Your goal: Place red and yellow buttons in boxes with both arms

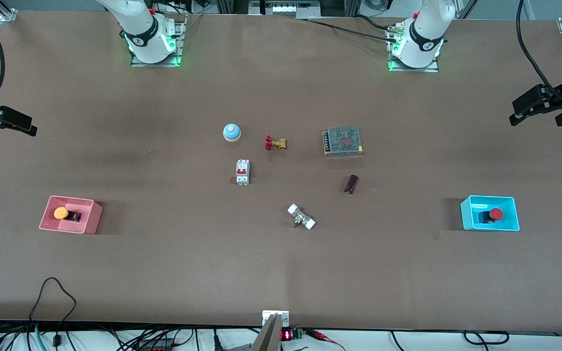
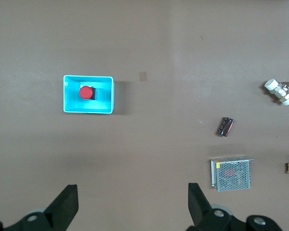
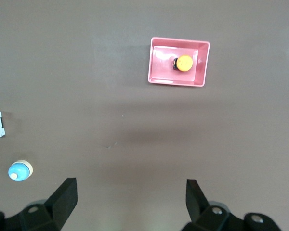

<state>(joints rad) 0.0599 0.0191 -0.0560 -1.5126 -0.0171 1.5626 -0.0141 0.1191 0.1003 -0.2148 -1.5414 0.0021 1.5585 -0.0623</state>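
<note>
The red button (image 1: 495, 214) lies in the cyan box (image 1: 466, 214) at the left arm's end of the table. The yellow button (image 1: 61, 213) lies in the pink box (image 1: 93, 219) at the right arm's end. My left gripper (image 1: 537, 119) hangs open and empty, high over bare table at its end; its wrist view (image 2: 132, 192) shows the cyan box (image 2: 106, 96) and red button (image 2: 85, 92) well apart from it. My right gripper (image 1: 22, 126) hangs open and empty over bare table at its end; its wrist view (image 3: 130, 187) shows the pink box (image 3: 156, 67) and yellow button (image 3: 185, 63).
In the middle of the table lie a blue-domed bell (image 1: 231, 131), a brass valve with a red handle (image 1: 275, 143), a mesh-topped power supply (image 1: 343, 141), a white circuit breaker (image 1: 242, 172), a dark cylinder (image 1: 351, 184) and a white-ended fitting (image 1: 301, 217).
</note>
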